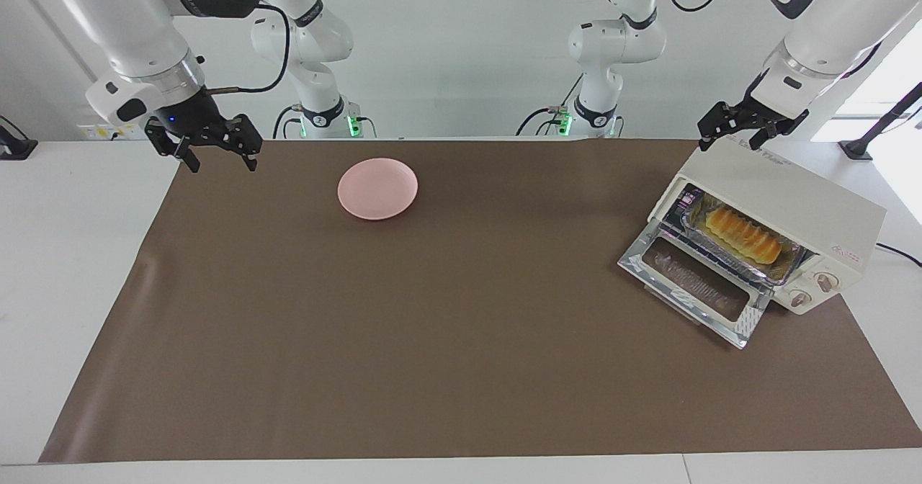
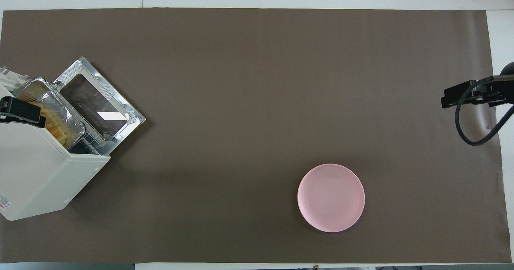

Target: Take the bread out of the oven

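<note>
One bread [image 1: 743, 235], a little golden ridged loaf, sits in one foil tray [image 1: 781, 273] on the rack inside the oven [image 1: 785, 196]. There's just one oven, cream-white, at the left arm's end of the table, with its glass door [image 1: 693, 289] dropped flat open and two round knobs [image 1: 812, 289] on the front panel. The tray sticks out a bit over the open door.

Two grippers. The left gripper [image 1: 732, 138] hangs in the air over the oven's top, at the front edge by the bread, jaws spread and nothing in them. The right gripper [image 1: 220, 158] hangs over the edge of the brown mat [image 1: 432, 325] at the right arm's end, also spread wide and empty.

One pink plate [image 1: 377, 188] sits bare on the mat, toward the right arm's end and well apart from the oven.
</note>
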### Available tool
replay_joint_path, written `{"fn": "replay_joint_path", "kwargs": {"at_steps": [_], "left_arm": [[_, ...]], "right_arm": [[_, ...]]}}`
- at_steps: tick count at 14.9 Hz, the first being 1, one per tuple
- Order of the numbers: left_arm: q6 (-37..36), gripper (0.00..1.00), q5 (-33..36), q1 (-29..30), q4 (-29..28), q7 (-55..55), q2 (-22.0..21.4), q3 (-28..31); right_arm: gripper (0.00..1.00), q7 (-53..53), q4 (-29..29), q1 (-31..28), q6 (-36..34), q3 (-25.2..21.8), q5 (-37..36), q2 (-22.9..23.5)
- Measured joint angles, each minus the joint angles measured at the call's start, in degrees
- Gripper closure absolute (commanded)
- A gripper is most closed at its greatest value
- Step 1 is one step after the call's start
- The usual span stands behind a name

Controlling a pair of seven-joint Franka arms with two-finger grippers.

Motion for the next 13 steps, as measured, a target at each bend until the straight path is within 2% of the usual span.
{"fn": "replay_joint_path", "kwargs": {"at_steps": [3, 7, 9, 13], "left_arm": [[1.26, 0.0, 0.29, 1.52, 0.0, -0.57, -0.14, 0.05], [3.21, 0.0, 3.45, 0.18, 0.32, -10.12, 1.14, -1.02], [2.93, 0.0, 4.09, -1.07, 3.46, -14.9, 5.58, -1.08], [2.86, 0.0, 7.72, -2.84, 14.91, -30.7, 21.07, -0.92]], "right_arm": [[0.0, 0.0, 0.0, 0.0, 0.0, 0.0, 0.0, 0.0], [0.0, 0.0, 0.0, 0.0, 0.0, 0.0, 0.0, 0.0], [0.0, 0.0, 0.0, 0.0, 0.0, 0.0, 0.0, 0.0], [0.0, 0.0, 0.0, 0.0, 0.0, 0.0, 0.0, 0.0]]}}
